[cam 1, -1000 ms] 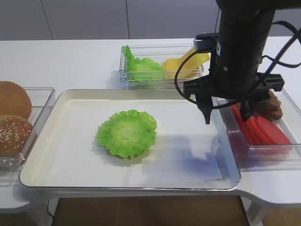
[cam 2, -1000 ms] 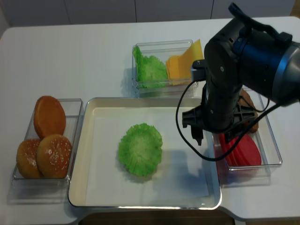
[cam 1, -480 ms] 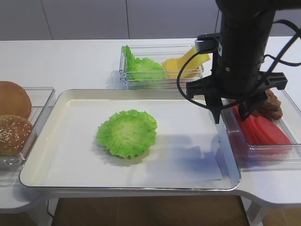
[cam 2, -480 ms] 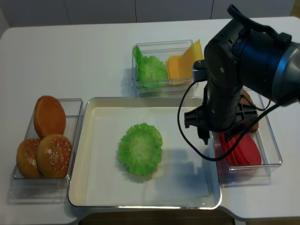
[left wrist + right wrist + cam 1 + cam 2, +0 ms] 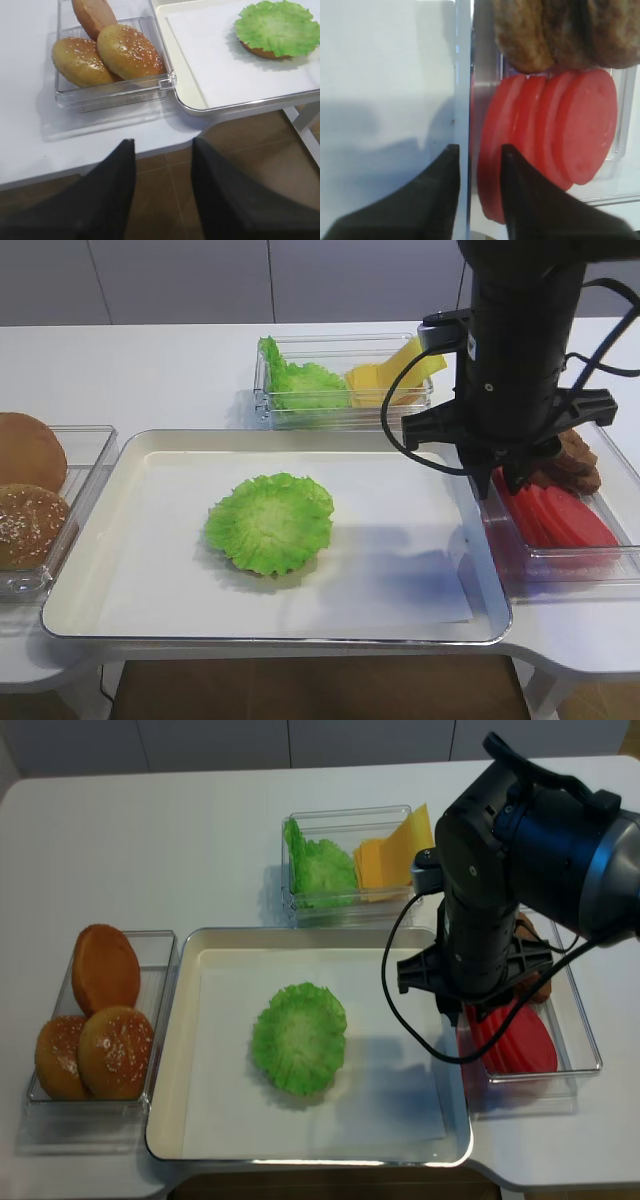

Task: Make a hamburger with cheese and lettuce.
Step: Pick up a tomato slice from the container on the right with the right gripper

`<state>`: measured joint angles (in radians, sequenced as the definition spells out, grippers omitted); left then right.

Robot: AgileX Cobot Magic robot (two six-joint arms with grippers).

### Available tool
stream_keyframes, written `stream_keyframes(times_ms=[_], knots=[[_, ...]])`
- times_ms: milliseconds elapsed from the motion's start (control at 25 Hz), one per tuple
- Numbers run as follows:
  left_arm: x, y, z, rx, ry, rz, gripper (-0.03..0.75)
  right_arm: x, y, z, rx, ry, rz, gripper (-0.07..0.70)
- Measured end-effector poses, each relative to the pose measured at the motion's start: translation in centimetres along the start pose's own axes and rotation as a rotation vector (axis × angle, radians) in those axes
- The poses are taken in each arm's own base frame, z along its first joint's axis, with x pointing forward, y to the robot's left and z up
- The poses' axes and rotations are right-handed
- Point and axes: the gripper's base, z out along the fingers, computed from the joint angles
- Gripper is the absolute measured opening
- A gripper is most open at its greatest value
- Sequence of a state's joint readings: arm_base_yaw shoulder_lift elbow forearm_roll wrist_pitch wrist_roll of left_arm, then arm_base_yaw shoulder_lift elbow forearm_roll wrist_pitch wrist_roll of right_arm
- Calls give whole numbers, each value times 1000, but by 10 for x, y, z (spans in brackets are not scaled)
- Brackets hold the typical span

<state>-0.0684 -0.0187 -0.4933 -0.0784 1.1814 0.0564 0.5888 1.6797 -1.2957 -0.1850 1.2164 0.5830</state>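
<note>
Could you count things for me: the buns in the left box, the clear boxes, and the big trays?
Buns in the left box: 3
Clear boxes: 3
Tray: 1
Total: 7

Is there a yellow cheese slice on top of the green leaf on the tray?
No, the lettuce on the tray is bare; the cheese sits in its bin.

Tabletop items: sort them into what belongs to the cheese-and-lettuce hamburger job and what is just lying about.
Belongs to the job:
- hamburger started on the tray, lettuce leaf on top
- cheese slices in the back bin
- spare lettuce beside the cheese
- sesame buns in the left bin

Lying about:
- red slices, though the right gripper straddles their bin's wall
- brown patties
</note>
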Motion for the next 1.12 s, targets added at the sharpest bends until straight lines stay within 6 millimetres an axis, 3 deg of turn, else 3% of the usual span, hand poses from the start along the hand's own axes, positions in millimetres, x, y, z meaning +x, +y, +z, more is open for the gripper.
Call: stream_keyframes(times_ms=[360,520,1120], knots=[[0,0,0,0,0,0,283,-1,-2,0,21,-8,-8,75],[0,0,0,0,0,0,283,-1,-2,-1,23,-9,-13,69],[0,0,0,0,0,0,283,-5,-2,-32,-57,-82,-17,64]])
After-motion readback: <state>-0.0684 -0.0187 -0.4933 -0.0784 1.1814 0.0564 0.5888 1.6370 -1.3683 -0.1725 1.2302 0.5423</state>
